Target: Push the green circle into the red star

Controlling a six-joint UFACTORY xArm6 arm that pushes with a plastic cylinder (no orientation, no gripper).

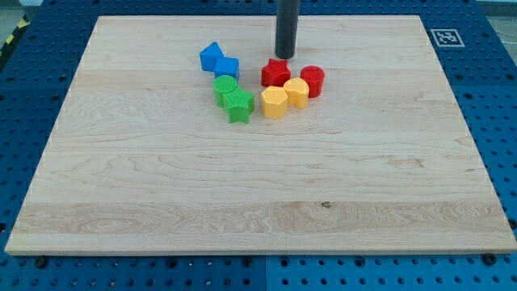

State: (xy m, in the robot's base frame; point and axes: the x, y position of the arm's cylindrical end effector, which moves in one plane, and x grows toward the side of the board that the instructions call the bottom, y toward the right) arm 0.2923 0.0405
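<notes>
The green circle (225,86) sits on the wooden board just above and touching a green star (239,104). The red star (275,73) lies to its right, a short gap apart. My tip (286,56) is the lower end of the dark rod, standing just above the red star at the view's top, right of the green circle. It is close to the red star; I cannot tell if they touch.
A red cylinder (313,81) sits right of the red star. Two yellow blocks (275,103) (296,92) lie below the star. Two blue blocks (212,56) (228,67) lie above and left of the green circle. The board's edge (258,252) borders a blue perforated table.
</notes>
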